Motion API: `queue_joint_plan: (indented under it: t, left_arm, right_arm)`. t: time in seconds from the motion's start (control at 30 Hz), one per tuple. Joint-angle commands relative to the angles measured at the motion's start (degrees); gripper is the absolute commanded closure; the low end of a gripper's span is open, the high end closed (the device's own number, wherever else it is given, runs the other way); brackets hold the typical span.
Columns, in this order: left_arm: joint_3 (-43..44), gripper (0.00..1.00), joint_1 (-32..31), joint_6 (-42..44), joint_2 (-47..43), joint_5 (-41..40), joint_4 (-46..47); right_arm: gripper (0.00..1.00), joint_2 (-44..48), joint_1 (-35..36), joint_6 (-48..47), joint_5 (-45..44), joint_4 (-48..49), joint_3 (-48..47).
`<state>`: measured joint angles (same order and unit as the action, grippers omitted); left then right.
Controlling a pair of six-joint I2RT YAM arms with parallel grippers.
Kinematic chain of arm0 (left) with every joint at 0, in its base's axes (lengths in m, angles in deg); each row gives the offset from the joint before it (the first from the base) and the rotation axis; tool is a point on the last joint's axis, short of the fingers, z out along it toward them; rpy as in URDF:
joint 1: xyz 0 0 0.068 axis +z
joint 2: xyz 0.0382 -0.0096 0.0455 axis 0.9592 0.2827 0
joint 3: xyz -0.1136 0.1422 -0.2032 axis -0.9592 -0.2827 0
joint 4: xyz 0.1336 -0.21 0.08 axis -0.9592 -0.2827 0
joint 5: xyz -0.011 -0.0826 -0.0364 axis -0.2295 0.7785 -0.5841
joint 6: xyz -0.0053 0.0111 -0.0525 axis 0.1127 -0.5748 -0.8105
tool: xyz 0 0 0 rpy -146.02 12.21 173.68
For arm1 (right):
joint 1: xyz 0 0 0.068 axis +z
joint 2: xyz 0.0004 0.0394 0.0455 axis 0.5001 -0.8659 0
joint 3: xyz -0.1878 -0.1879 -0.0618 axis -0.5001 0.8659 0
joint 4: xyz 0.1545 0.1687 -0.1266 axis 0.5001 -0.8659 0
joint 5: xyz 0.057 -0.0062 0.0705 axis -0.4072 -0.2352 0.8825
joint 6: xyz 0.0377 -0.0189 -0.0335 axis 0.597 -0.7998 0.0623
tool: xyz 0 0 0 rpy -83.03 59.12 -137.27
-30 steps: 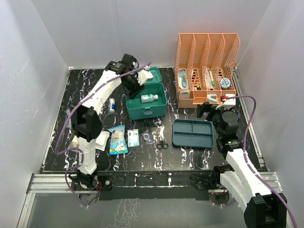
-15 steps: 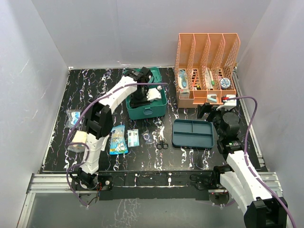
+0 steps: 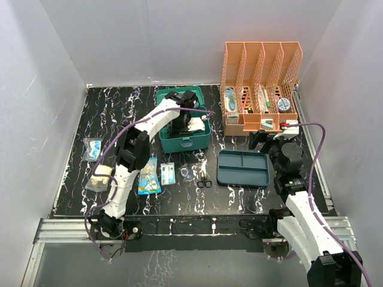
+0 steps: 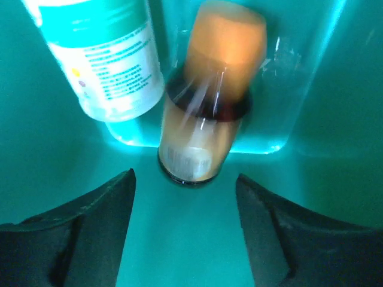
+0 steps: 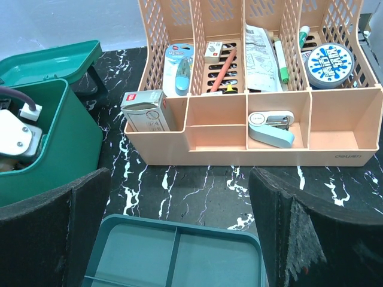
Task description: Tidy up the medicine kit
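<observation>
Left gripper (image 4: pixel 185 179): a second ago at the far-left corner of the medicine kit (image 3: pixel 173 141), now down inside it. Kit stands open at the far middle of the surface.

Jaws parted, gripping nothing. Amber bottle (image 4: pixel 203 131) lies just past the tips, blurred, touching neither. Reads as a drop just made, so one more item is stowed.

Right gripper (image 5: pixel 179 179) keeps its place over the compartment tray (image 3: pixel 242 168), jaws wide, empty.

Only the left wrist view shows the amber bottle, just beside a white bottle (image 4: pixel 108 66). Overhead the arm hides both, but that view shows a blue packet (image 3: pixel 148 176) and scissors (image 3: pixel 204 182) loose toward the near edge.
</observation>
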<state>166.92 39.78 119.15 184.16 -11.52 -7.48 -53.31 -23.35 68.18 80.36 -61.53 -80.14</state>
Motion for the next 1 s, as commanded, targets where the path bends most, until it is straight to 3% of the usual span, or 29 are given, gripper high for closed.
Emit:
queue_joint_plan:
  t: [0.0,0.1,0.27,0.5,0.6,0.77,0.87,0.97]
  left_arm:
    - [2.22,0.28,-0.59,-0.06,-4.83,0.22,-1.35]
    - [2.10,0.21,-0.57,-0.34,-6.07,1.35,-1.83]
    - [2.08,0.21,-0.91,-1.78,-9.45,2.59,-1.34]
    - [2.64,0.24,-1.36,-5.25,-18.23,5.04,0.57]
    - [1.65,0.30,-0.56,-11.48,-24.12,5.65,5.21]
    - [-4.78,0.32,10.90,-30.02,-33.14,8.53,17.15]
    - [-13.38,0.32,19.52,-41.81,-35.04,8.96,21.90]
    - [-21.28,0.33,24.84,-48.13,-33.73,10.87,24.78]
  right_arm:
    - [0.02,0.22,0.16,0.27,-0.39,1.98,-0.42]
    - [0.02,0.14,0.20,0.28,-0.42,2.03,-0.46]
    - [0.02,-0.09,0.20,0.28,0.04,1.95,-0.53]
    - [0.02,-0.65,0.19,0.28,0.70,2.06,-0.72]
    - [0.02,-0.66,0.20,0.33,0.85,2.06,-0.77]
    - [0.02,-1.19,0.27,0.22,1.28,2.21,-1.22]
    - [0.02,-2.22,0.35,0.24,0.95,2.03,-2.25]
    - [0.02,-4.35,0.95,0.36,0.31,0.73,-4.69]
